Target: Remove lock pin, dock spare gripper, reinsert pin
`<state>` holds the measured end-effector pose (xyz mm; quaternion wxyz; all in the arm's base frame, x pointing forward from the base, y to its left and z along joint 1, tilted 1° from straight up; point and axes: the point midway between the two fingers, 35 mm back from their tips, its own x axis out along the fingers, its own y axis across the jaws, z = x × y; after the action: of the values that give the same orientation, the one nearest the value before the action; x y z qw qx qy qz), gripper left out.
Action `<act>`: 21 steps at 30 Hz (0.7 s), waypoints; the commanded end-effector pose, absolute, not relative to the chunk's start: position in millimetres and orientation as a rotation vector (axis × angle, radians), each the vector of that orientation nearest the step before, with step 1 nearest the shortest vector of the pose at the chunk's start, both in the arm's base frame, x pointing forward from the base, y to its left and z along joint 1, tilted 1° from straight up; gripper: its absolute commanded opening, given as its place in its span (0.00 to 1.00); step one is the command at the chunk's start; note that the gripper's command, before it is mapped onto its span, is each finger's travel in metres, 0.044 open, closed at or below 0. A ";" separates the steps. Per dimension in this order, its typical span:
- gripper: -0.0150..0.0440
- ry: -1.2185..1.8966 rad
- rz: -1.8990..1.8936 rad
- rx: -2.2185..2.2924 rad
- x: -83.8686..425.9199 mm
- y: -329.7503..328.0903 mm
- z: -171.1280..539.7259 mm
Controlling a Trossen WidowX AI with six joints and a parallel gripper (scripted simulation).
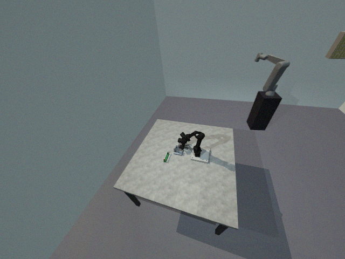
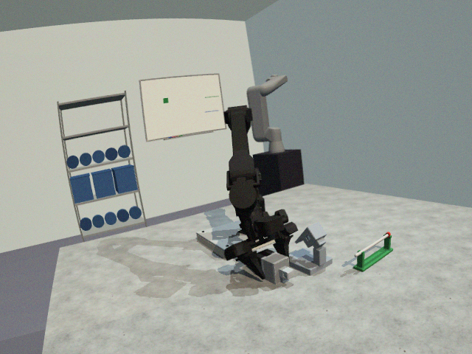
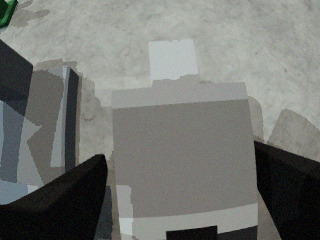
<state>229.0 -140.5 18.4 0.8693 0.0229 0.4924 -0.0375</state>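
Note:
The spare gripper point(image 2: 271, 268) point(image 3: 182, 160) is a grey block lying on the table, its pale square spigot point(image 2: 286, 273) point(image 3: 173, 60) pointing away from the arm. My gripper point(image 2: 275, 268) point(image 3: 178, 158) point(image 1: 181, 148) is low over it, pointing down and open, one finger on each side of the block. In the wrist view the right finger is at the block's side, and a narrow gap shows at the left. The grey mount point(image 2: 319, 255) point(image 1: 178, 152) stands beside it, with its tilted socket point(image 2: 313, 234) holding no pin. The white lock pin point(image 2: 372, 245) with a red end lies on the green stand.
The green stand point(image 2: 375, 259) point(image 1: 166, 157) point(image 3: 6, 15) is on the table beyond the mount. The mount's base edge point(image 3: 72, 120) is close to my left finger in the wrist view. The arm's white base plate point(image 1: 204, 156) is behind the gripper.

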 end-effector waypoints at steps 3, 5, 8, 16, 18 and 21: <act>0.64 1.032 -0.083 0.051 228.6 -140.5 17.6; 0.59 1.032 -0.083 0.051 228.6 -140.5 17.6; 0.55 1.032 -0.083 0.051 228.6 -140.5 17.6; 0.30 1.032 -0.083 0.051 230.0 -141.8 23.5; 0.25 1.032 -0.083 0.051 231.3 -143.1 29.9; 0.25 1.032 -0.083 0.051 233.1 -144.8 40.9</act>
<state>227.3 -139.6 26.4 0.8628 0.0308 0.5034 -0.0343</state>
